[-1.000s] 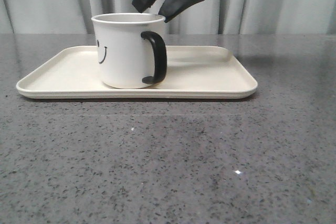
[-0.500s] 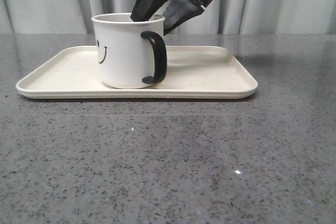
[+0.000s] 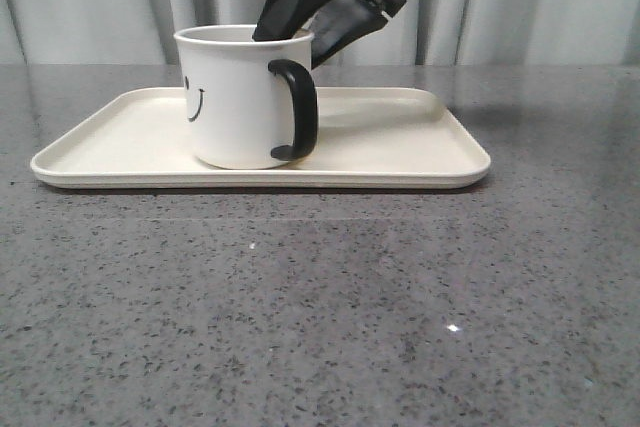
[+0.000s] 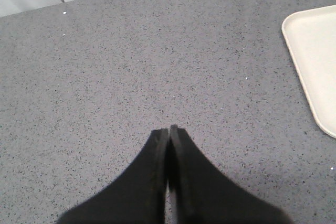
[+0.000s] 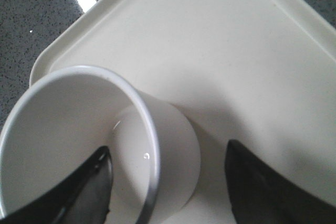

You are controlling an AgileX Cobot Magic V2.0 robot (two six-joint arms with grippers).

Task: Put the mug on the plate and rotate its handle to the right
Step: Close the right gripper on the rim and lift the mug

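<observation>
- One rigid, glazed mug [image 3: 243,97] on plate [image 3: 400,142] — probably slippery, chip-prone.
- Right gripper [image 5: 168,182] spread wide, straddling the rim wall — best hold.
- Left gripper [image 4: 169,129] pressed closed, empty.

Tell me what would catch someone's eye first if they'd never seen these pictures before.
First the white mug, with a smiley print and black handle, standing upright on the cream plate left of its middle. Next the right gripper above it, open, one finger inside the mug and the other outside its wall. The left gripper is shut over bare table.
</observation>
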